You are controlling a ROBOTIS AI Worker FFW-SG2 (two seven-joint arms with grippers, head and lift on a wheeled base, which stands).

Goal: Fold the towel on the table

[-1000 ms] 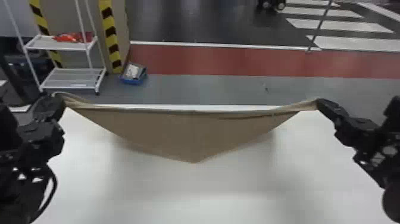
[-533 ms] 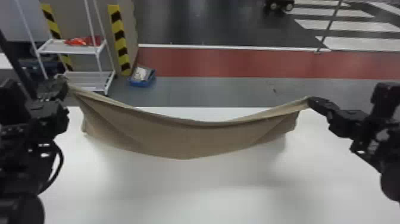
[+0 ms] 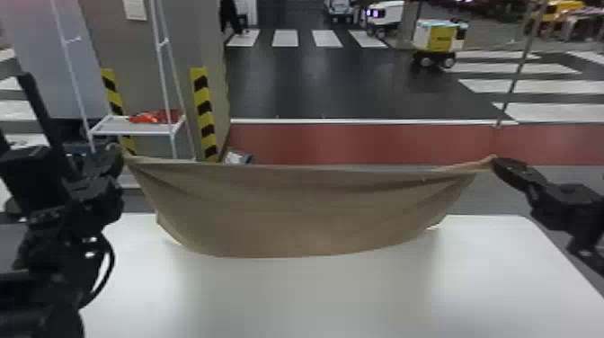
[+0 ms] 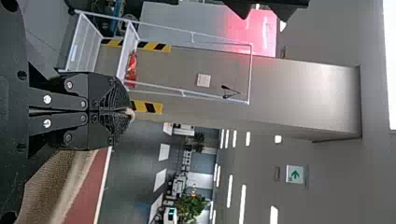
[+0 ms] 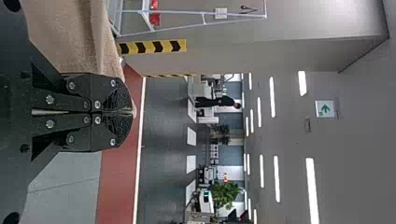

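Observation:
In the head view my left gripper [image 3: 117,155] and right gripper [image 3: 496,162] hold up the two upper corners of the brown towel [image 3: 305,211]. The cloth hangs between them above the far part of the white table [image 3: 314,296], its lower edge bowed. The left wrist view has my left gripper [image 4: 122,111] shut on one corner, with towel [image 4: 51,186] beside it. In the right wrist view, my right gripper [image 5: 125,112] is shut on the other corner, a bit of cloth poking out at the tips; more towel [image 5: 74,32] stretches away.
Behind the table, at the left, stands a white wire shelf [image 3: 135,126] with a red item [image 3: 155,117] on it. Next to it is a pillar with yellow-black striped guards [image 3: 206,112]. A small wheeled yellow-white vehicle [image 3: 438,38] is farther back.
The head view has tilted up, showing more of the room. The towel, still held at both corners, has gone from a pointed sag to a broader, more open sheet.

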